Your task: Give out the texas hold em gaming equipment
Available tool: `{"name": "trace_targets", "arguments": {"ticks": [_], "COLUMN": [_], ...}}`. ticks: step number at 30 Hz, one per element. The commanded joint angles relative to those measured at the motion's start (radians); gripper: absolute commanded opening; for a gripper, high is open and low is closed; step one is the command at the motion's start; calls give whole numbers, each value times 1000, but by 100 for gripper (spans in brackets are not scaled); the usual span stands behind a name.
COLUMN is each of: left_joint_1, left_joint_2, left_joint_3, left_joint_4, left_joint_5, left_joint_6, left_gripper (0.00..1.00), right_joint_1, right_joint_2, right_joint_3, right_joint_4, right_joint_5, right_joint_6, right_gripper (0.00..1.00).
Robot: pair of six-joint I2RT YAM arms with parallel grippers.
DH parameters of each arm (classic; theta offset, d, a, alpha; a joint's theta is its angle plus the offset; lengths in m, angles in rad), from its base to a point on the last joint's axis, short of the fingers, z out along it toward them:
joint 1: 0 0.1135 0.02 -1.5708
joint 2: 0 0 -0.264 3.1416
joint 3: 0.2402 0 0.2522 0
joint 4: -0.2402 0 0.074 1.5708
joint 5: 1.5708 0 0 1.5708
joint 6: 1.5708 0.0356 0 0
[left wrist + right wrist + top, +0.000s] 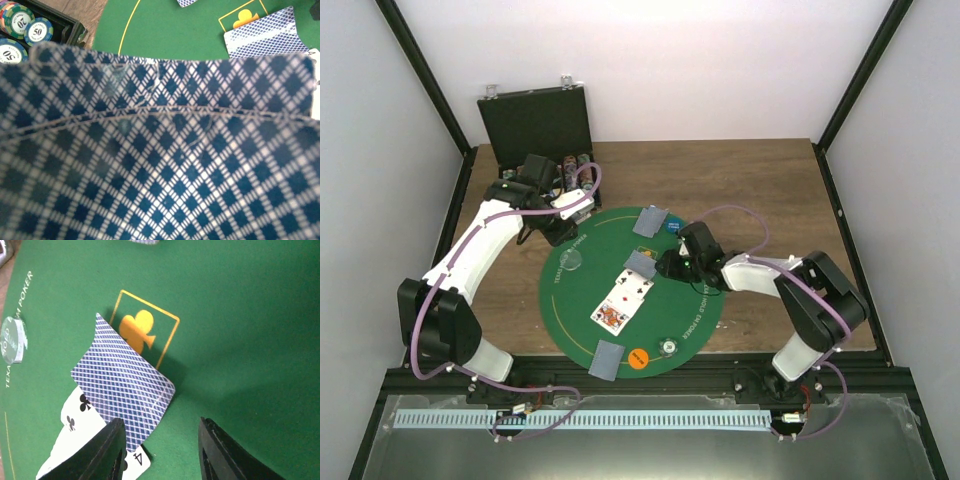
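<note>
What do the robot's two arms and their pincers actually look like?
Both the left arm and right arm have smooth white shells between chunky black joints, with a thin purple cable looping alongside each. Each ends in a black gripper; the right gripper shows two flat matte black fingers.

Bright even light, soft shadows; card (160, 165) fills left wrist view, blurred.
</note>
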Motion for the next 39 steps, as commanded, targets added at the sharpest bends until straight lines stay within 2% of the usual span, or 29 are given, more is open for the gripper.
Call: {"name": "trace_targets", "arguments": {"ticks": [1,3,6,8,10,12,18,23,27,29,30,31,32,37,39], "left_joint_1": [5,4,-2,-8,-16,-21,-24,-23,-23,-22,-21,-21,-19,-14,-13], "left_joint_2": [-12,-12,-13,-17,-21,-25,-29,-29,-30,-34,-36,-39,-41,-28,-25], "left_joint_3": [10,15,30,37,43,43,40,41,37,32,30,27,24,36,48], "left_joint_4": [-4,-17,-41,-52,-63,-69,-76,-73,-75,-75,-75,-75,-76,-84,-85], "left_joint_5": [14,29,42,42,41,34,26,25,25,23,22,24,28,23,25], "left_joint_6": [18,32,47,53,60,62,66,64,64,66,67,69,72,87,84], "left_gripper": [40,40,40,40,41,40,41,40,41,41,41,41,41,41,41], "right_joint_1": [-4,-30,-130,-168,-173,-172,-171,-135,-108,-89,-79,-74,-67,-37,-29], "right_joint_2": [-85,-91,-55,-11,47,99,189,255,353,397,418,437,452,483,504], "right_joint_3": [101,178,301,402,537,614,667,635,694,731,749,764,770,761,773], "right_joint_4": [-63,-81,-91,-158,-305,-381,-505,-493,-511,-544,-562,-583,-597,-610,-610], "right_joint_5": [45,-51,-402,-443,-392,-337,-200,-126,-100,-40,-3,34,67,185,224], "right_joint_6": [-150,-256,-311,-342,-409,-445,-441,-419,-423,-429,-431,-432,-433,-458,-466], "right_gripper": [45,53,58,58,56,54,52,53,52,53,56,65,67,67,62]}}
